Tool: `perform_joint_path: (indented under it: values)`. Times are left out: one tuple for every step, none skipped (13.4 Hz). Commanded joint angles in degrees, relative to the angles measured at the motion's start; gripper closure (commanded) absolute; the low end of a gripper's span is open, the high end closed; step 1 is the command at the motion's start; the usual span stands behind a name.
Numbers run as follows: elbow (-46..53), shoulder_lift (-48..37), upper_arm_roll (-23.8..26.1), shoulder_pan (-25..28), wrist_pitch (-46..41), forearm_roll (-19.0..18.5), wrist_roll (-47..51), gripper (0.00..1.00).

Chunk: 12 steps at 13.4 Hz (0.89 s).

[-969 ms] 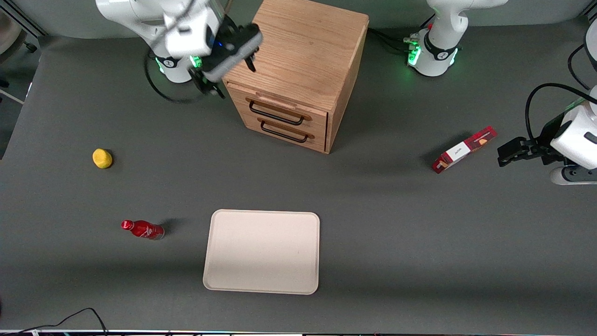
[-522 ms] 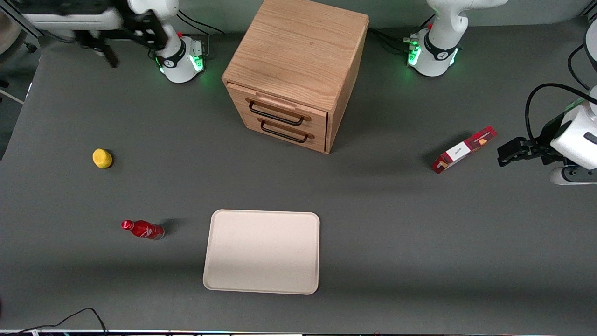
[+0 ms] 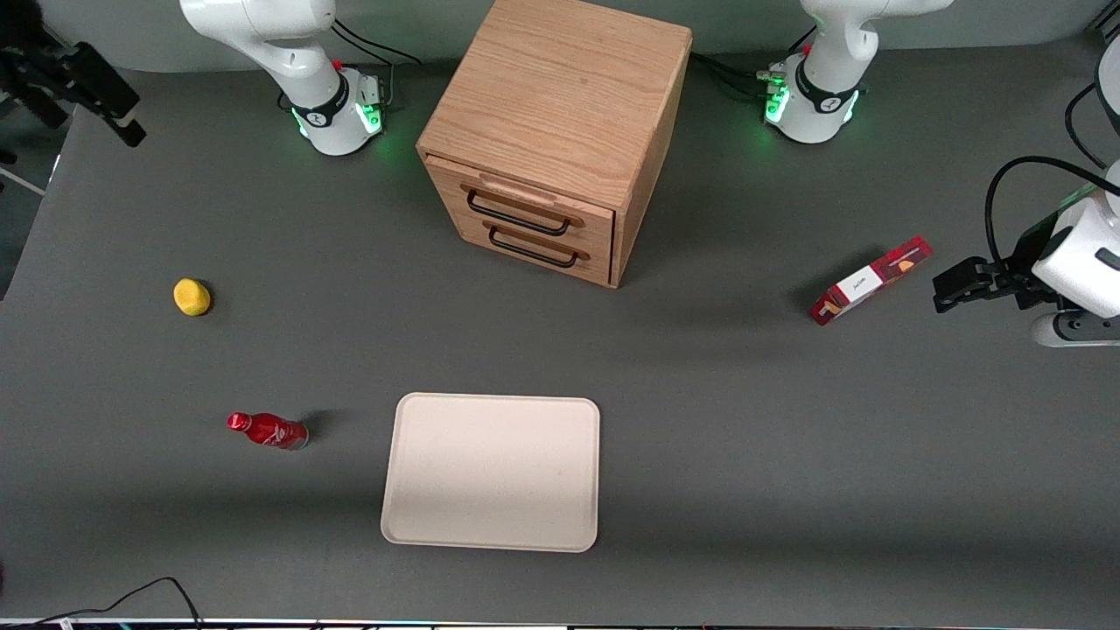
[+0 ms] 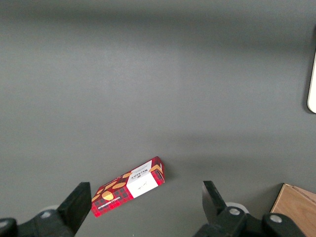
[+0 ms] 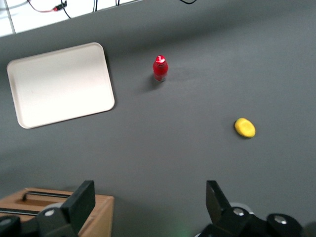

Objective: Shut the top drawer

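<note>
Since a second ago the working arm has swung off the cabinet: then its tool hung at the cabinet's top front corner, now the black two-finger tool (image 3: 96,92) sits at the upper left of the front frame, off the tabletop's edge and well clear of everything. Wrist view shows its fingers (image 5: 81,200) spread wide apart, nothing between them.

Light-oak top drawer with flat front and thin black wire handle (image 3: 521,207) sits upper centre of the front frame, uppermost of two fronts in the boxy oak cabinet (image 3: 560,96). Its front looks nearly level with the lower oak drawer front (image 3: 535,249); whether a sliver of gap remains, cannot tell.

Judgement: the push is done or all but done, and the arm is in retreat. If any gap is left, the next move calls for a return to the front panel and a straight press inward.

Outward on the dark grey matte tabletop (image 3: 744,455): cream rectangular tray (image 3: 492,472) lower centre, small red bottle standing upright (image 3: 267,430), yellow rounded lump (image 3: 192,297), red patterned carton (image 3: 871,280) toward the parked arm's end. Pale wall strip along the top edge.
</note>
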Motion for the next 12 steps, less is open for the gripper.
perform_joint_path:
  values:
    - [-2.51, 0.04, -4.48, 0.44, 1.47, -0.75, -5.30, 0.00]
    - [-3.65, -0.05, -4.93, 0.35, 2.09, -0.66, -5.39, 0.00]
    - [-5.75, -0.66, -5.98, 0.35, 4.09, -0.23, -5.30, 0.00]
    - [-7.94, -1.28, -6.33, 0.44, 5.51, -0.14, -5.22, 0.00]
    - [-9.62, -1.72, -6.69, 0.35, 6.56, -0.05, -5.39, 0.00]
    - [-9.98, -1.72, -7.47, 0.44, 7.18, -0.05, -5.65, 0.00]
    - [-10.08, -1.55, -7.65, 0.35, 7.36, -0.05, -5.74, 0.00]
    - [-10.77, -1.55, -7.83, 0.18, 7.63, -0.05, -5.92, 0.00]
    - [-11.74, -1.81, -7.83, -0.61, 7.72, -0.05, -6.27, 0.00]
    - [-12.18, -2.25, -8.01, -0.79, 7.63, -0.05, -7.57, 0.00]
    - [-12.19, -2.08, -9.31, -0.27, 7.63, -0.05, -7.85, 0.00]
    - [-12.19, -2.16, -9.15, 0.17, 7.72, 0.04, -7.85, 0.00]
